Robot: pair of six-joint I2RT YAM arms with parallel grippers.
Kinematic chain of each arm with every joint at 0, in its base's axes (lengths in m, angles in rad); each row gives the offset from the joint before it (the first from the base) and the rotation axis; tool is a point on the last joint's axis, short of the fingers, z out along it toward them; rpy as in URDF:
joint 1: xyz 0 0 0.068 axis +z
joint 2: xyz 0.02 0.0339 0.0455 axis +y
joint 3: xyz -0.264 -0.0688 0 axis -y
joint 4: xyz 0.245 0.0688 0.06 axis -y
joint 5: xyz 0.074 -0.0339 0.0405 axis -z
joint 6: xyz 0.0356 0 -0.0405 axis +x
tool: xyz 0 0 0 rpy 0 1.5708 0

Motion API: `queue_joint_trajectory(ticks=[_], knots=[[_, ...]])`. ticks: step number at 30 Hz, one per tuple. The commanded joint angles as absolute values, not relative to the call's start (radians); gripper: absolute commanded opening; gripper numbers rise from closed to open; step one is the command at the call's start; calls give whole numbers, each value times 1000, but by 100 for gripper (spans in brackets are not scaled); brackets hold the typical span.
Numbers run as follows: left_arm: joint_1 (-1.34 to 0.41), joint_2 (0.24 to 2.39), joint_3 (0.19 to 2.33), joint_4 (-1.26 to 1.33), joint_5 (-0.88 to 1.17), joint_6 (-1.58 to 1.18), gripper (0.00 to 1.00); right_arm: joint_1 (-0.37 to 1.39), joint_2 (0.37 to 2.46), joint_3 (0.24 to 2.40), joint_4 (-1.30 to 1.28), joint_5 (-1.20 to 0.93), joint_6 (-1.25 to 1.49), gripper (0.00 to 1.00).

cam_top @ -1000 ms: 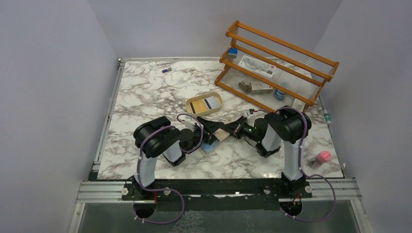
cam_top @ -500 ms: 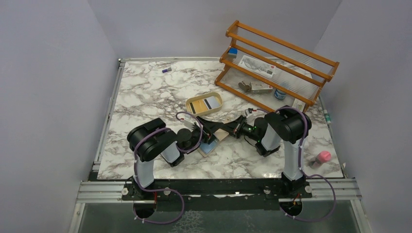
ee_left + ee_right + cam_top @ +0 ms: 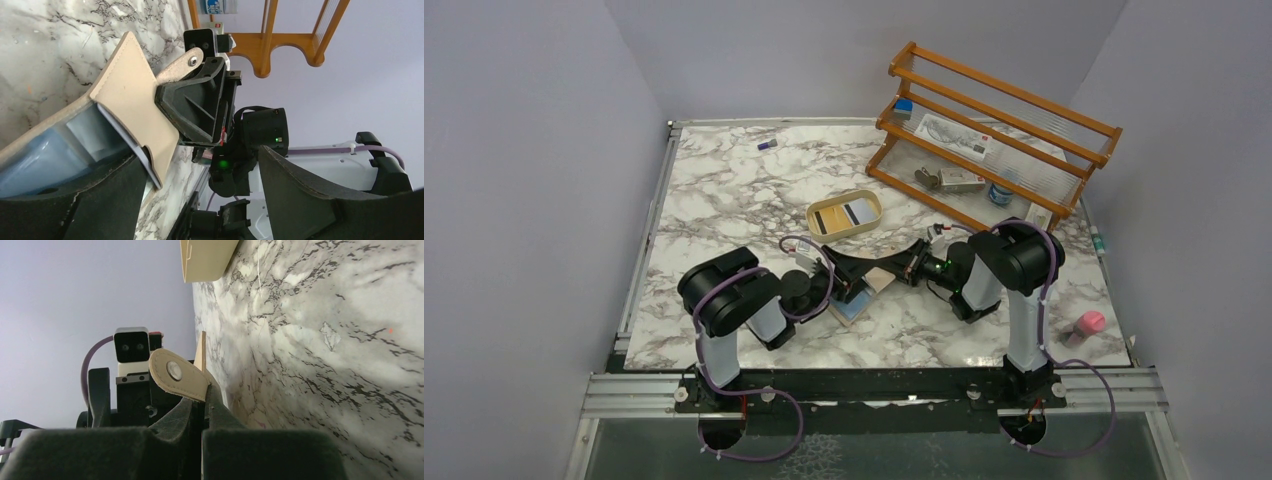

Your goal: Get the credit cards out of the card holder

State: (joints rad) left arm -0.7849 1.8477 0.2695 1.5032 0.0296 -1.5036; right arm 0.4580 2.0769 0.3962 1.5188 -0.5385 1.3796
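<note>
- Where the table comes nearest you on the right, a small pink thing sits alone, well apart from both arms.
- Your left gripper reaches in low near the table's middle. Its fingers are spread wide with nothing pinched between them.
- One of those fingers lies just beside the open mouth of the wallet. Whether it touches the wallet you cannot tell.
- In that mouth you see a pale blue card, tucked into the pocket of the lower half, with its near end showing in the top view.
- The wallet lies folded open between your two grippers. One half is down on the marble with the card, and the other tan half is lifted at a slant.
- Your right gripper has its fingers pressed together on the raised half, right beside the snap tab. The tab sticks out past the fingertips.
- Beyond the wallet stands an oval tan tray, apart from both grippers. The flat pieces lying in it look like cards with dark stripes.
- Farther back on the right a wooden rack stands at an angle, with small items on its shelves.
- At the far left a tiny purple thing lies near the back edge.
</note>
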Motion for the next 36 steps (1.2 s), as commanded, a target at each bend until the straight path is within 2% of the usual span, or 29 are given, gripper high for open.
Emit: queue_joint_trajectory(ticks=[1,3,8,10,24,31,36], knots=[[-776,1802,237,1651,10,-1502,77,442,2105,382,1786,-504,1348,1],[-776,1801,236,1650,8,-1500,72,442,2104,382,1786,-504,1348,1],[-776,1799,237,1651,8,-1497,41,443,2101,382,1786,-506,1346,0],[-776,1792,235,1642,8,-1496,37,442,2101,381,1786,-505,1345,1],[-777,1633,187,1458,-59,-1431,34,441,2112,383,1786,-509,1344,1],[-776,1625,220,1371,-49,-1408,33,440,2104,381,1786,-514,1338,1],[-790,1593,233,1220,-37,-1416,34,440,2107,377,1786,-508,1339,1]])
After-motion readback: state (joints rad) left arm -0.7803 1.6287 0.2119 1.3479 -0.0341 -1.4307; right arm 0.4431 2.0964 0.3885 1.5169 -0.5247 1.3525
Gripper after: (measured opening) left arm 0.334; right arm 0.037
